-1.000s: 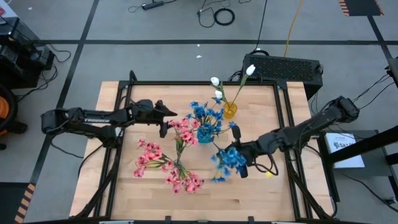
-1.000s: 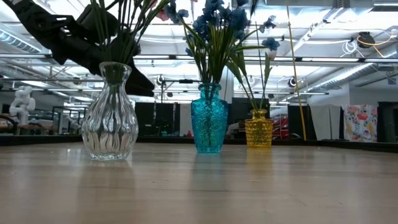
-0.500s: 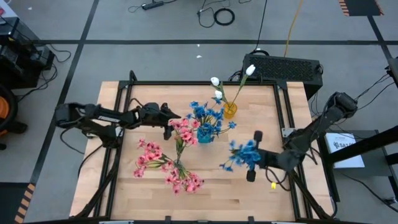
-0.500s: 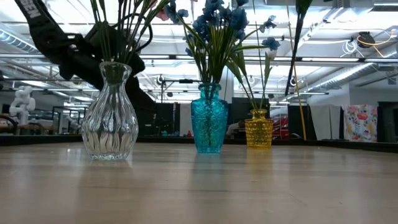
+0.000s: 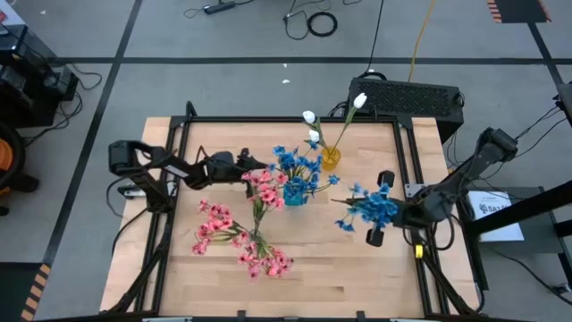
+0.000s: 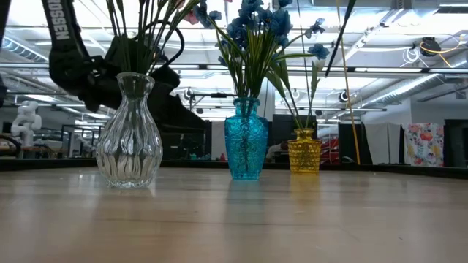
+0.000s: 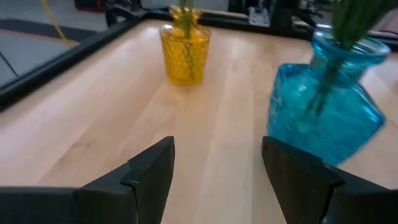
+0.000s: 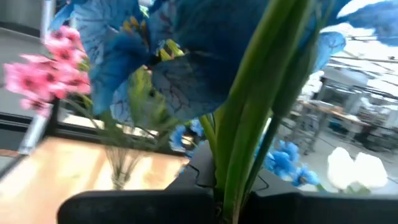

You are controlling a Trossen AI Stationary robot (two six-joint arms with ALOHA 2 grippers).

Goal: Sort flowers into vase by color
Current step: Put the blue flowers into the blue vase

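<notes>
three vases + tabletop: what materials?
Clear vase: looks like ribbed glass, see-through and glossy. Blue vase: tinted translucent glass, stems visible inside. Yellow vase: translucent with a bumpy texture, glass or possibly plastic. Tabletop: light wood planks, visible grain, satin finish.

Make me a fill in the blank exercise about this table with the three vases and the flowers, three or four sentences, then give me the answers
1. The right gripper is shut on a spray of ____ flowers.
2. The pink flowers stand in the ____ glass vase.
3. The white tulip buds stand in the ____ vase.
4. The left gripper, near the blue vase, is ____ and holds nothing.

Missing words: blue; clear; yellow; open
</notes>
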